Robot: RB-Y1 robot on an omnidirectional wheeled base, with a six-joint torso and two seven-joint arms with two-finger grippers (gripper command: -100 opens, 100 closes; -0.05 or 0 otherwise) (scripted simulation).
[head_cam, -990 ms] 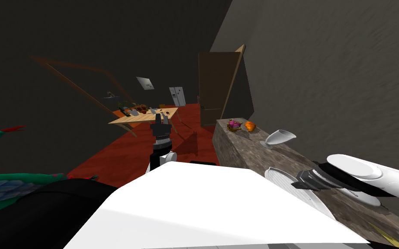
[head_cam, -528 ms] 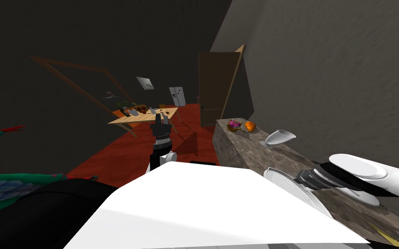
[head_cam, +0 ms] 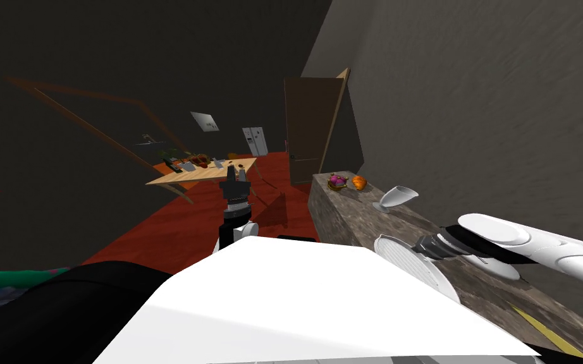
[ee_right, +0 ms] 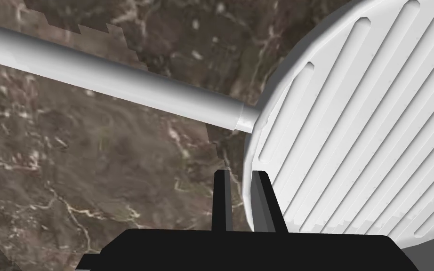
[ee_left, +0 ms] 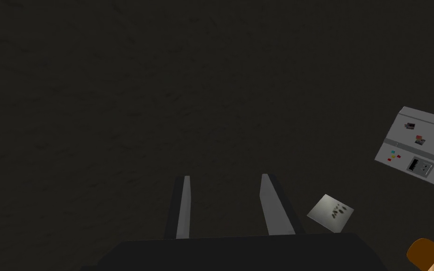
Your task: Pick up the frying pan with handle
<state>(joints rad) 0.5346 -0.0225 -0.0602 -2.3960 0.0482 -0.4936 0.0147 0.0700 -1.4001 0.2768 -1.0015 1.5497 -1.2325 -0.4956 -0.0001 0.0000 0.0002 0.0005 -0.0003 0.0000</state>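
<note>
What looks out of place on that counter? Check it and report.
The frying pan seems to jut past the counter's near edge, its handle lying over the stone. The right gripper, fingers close together, sits at the rim, not on the handle.

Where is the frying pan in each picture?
Head view: the frying pan lies low on the right, on the stone counter, partly under my right arm.
Right wrist view: its white ribbed disc sits right beside the right gripper; the handle runs off across the counter.
Left wrist view: the left gripper, open, pointing elsewhere.
Shared landmark: the brown stone counter.
</note>
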